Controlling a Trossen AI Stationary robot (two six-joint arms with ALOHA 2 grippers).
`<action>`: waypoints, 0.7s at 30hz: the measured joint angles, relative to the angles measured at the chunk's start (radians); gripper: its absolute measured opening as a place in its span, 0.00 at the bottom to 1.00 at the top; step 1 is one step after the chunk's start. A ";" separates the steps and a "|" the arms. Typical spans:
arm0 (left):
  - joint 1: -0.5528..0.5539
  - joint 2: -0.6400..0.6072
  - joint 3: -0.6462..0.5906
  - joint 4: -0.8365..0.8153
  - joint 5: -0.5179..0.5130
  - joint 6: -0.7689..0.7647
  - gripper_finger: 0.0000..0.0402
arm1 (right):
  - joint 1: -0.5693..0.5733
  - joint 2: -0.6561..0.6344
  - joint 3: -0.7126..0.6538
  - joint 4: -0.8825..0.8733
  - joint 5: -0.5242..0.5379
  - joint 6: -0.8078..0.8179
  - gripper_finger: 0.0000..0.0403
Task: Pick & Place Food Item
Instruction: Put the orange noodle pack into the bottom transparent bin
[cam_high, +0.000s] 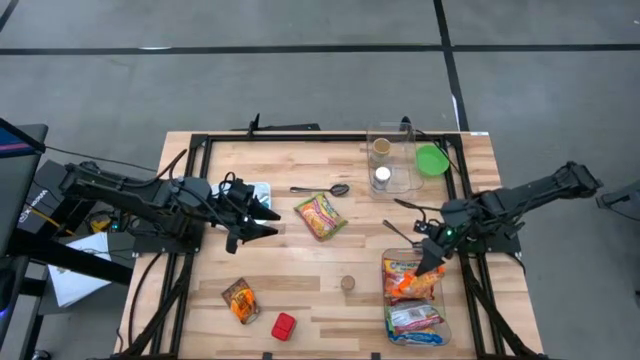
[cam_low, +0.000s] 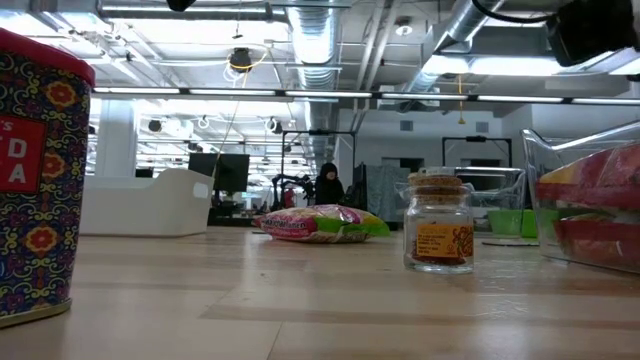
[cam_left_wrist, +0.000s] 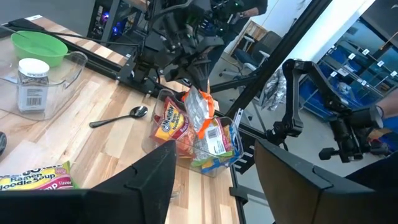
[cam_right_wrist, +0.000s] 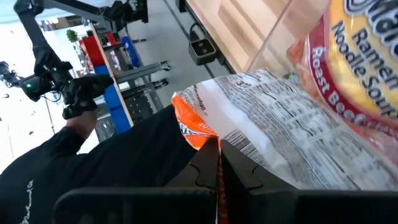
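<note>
Four noodle packets (cam_high: 412, 280) fill the bin (cam_high: 444, 325); right end effector (cam_high: 432, 262) pinches one.

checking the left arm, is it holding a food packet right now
No, the left gripper hangs open and empty over bare wood, short of the ramen packet lying flat on the table.

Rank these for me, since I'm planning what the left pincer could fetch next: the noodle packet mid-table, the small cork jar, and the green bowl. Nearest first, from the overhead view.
From the left pincer, open above the table's left half:
1. Noodle packet, just to its right at mid-table.
2. Cork jar, farther right, toward the near edge.
3. Green bowl, at the far right corner.
</note>
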 joint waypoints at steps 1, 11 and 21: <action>0.000 0.000 0.000 0.000 0.000 0.000 0.52 | 0.000 0.000 -0.007 0.005 0.002 -0.001 0.00; 0.000 0.000 0.000 0.000 -0.011 -0.001 0.49 | -0.004 0.000 -0.060 -0.004 0.012 -0.035 0.00; 0.000 0.000 0.000 0.001 -0.030 -0.005 0.45 | -0.004 -0.011 -0.071 -0.001 0.073 -0.107 0.00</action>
